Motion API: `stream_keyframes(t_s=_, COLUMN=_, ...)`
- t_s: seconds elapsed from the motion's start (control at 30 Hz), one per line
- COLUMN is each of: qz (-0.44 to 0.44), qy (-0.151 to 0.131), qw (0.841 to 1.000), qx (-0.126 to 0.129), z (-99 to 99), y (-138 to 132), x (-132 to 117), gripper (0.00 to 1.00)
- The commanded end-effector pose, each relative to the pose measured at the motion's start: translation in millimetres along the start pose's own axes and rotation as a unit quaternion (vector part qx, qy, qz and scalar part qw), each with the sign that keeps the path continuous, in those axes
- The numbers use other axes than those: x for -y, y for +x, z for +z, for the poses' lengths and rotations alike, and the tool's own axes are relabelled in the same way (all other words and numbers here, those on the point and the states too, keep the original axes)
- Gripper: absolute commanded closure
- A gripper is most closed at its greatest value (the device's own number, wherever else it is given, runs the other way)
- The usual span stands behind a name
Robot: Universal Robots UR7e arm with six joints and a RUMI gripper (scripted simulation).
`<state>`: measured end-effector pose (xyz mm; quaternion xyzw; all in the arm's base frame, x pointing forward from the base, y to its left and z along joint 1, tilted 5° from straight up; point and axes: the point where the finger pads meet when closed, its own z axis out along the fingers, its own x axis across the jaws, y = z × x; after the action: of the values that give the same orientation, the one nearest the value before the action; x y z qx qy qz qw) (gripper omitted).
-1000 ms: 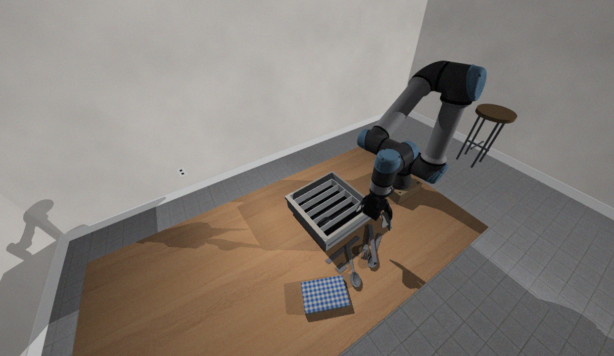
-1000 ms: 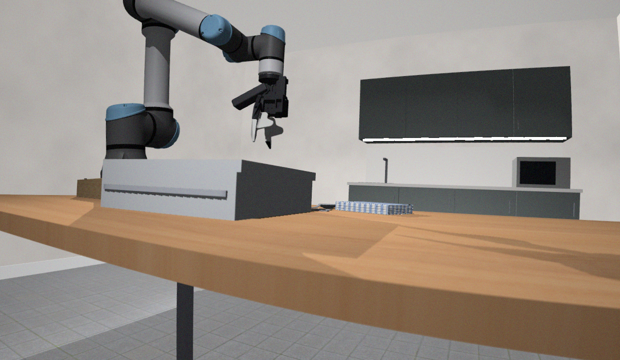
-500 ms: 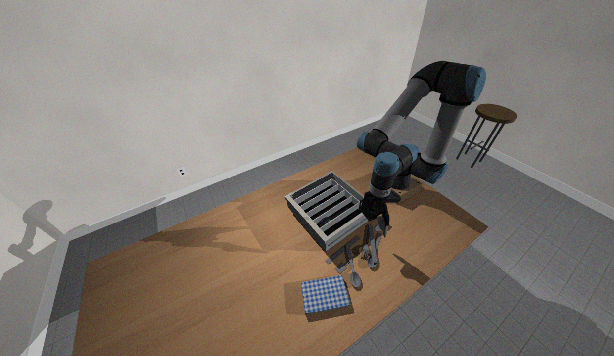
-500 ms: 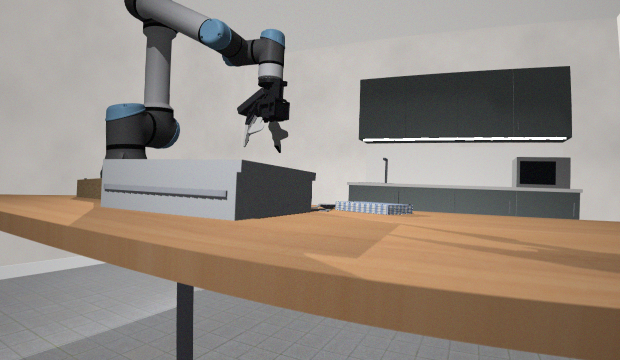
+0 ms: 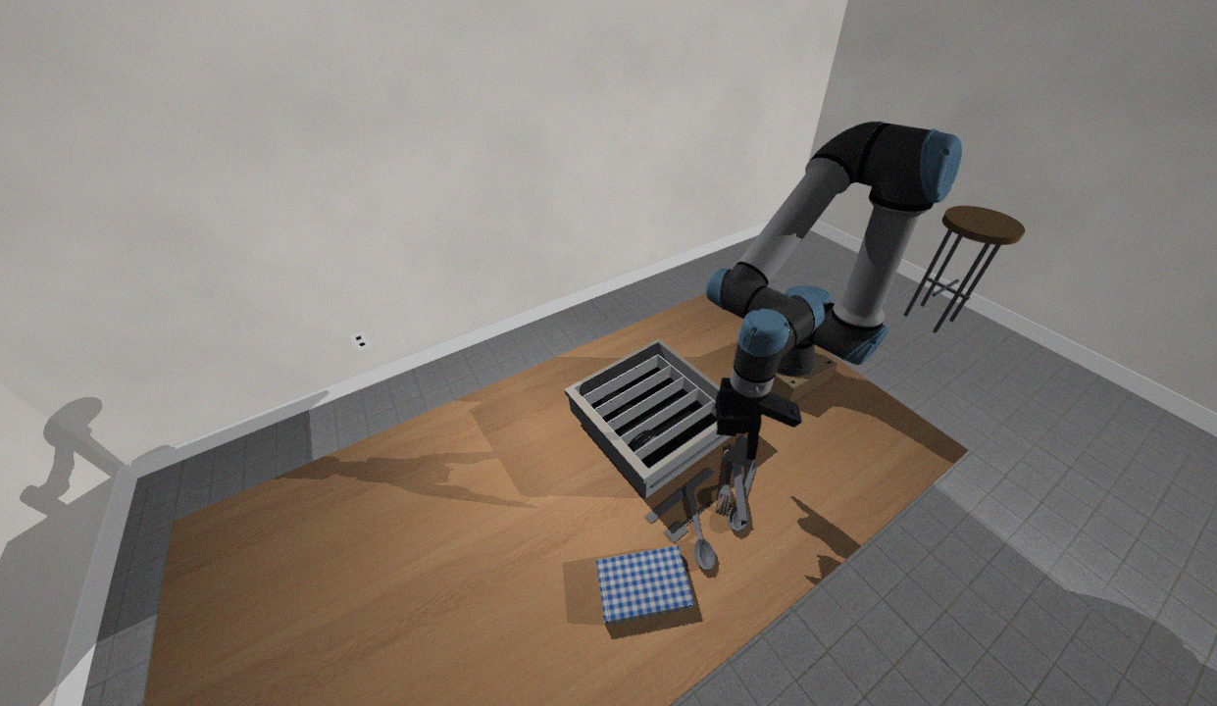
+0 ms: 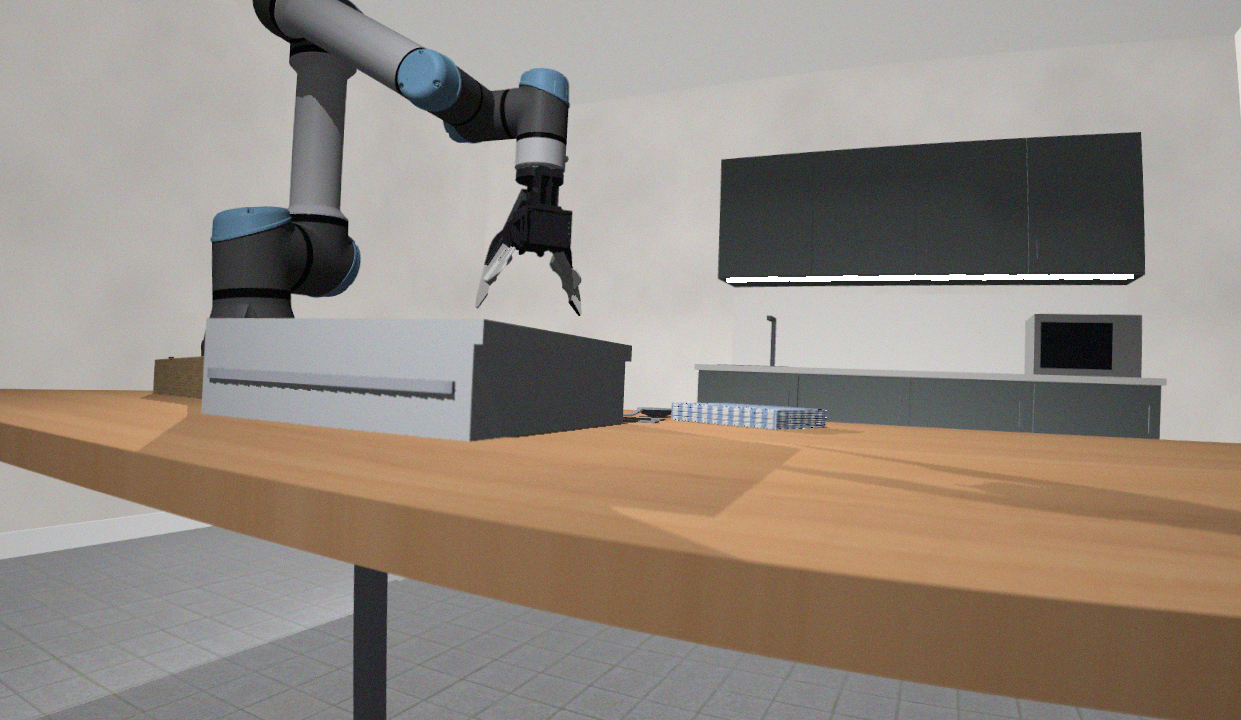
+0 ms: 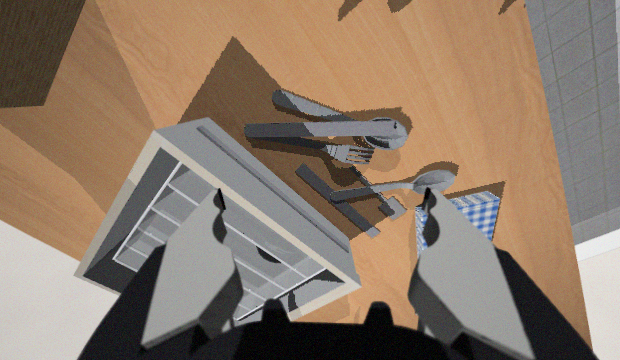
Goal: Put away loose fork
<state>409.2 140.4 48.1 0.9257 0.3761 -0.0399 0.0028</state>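
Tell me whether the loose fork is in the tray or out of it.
Out. The fork lies on the table beside the tray, among spoons.

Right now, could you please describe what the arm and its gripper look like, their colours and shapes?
The arm is built of smooth light grey tubes joined by black, rounded joint housings with blue end caps. The gripper has a compact black, boxy body and two pale grey, wedge-shaped fingers that taper to dark tips. No loose cables or printed markings show.
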Motion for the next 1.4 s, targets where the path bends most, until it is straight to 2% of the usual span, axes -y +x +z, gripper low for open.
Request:
stream_keyframes(t_s=0.0, qz=0.131, qy=-0.005, qw=0.991, qx=0.003, z=7.2, y=4, x=0, gripper=0.0)
stream_keyframes(t_s=0.2, qz=0.263, qy=-0.006, qw=0.965, qx=0.002, z=15.3, y=7, x=-1, gripper=0.0)
stream_keyframes(t_s=0.27, qz=0.263, qy=-0.006, qw=0.965, qx=0.002, z=15.3, y=7, x=-1, gripper=0.0)
stream_keyframes(t_s=0.37, qz=0.325, qy=-0.006, qw=0.946, qx=0.002, z=19.1, y=9, x=-1, gripper=0.0)
stream_keyframes(t_s=0.53, qz=0.423, qy=-0.006, qw=0.906, qx=0.001, z=25.3, y=11, x=-3, gripper=0.0)
stream_keyframes(t_s=0.77, qz=0.54, qy=-0.006, qw=0.841, qx=0.0, z=33.1, y=12, x=-6, gripper=0.0)
stream_keyframes(t_s=0.83, qz=0.54, qy=-0.006, qw=0.841, qx=0.0, z=33.1, y=12, x=-6, gripper=0.0)
stream_keyframes(t_s=1.2, qz=0.674, qy=-0.006, qw=0.739, qx=-0.001, z=42.8, y=12, x=-9, gripper=0.0)
stream_keyframes(t_s=1.33, qz=0.708, qy=-0.006, qw=0.707, qx=-0.001, z=45.4, y=12, x=-10, gripper=0.0)
stream_keyframes(t_s=1.37, qz=0.708, qy=-0.006, qw=0.707, qx=-0.001, z=45.4, y=12, x=-10, gripper=0.0)
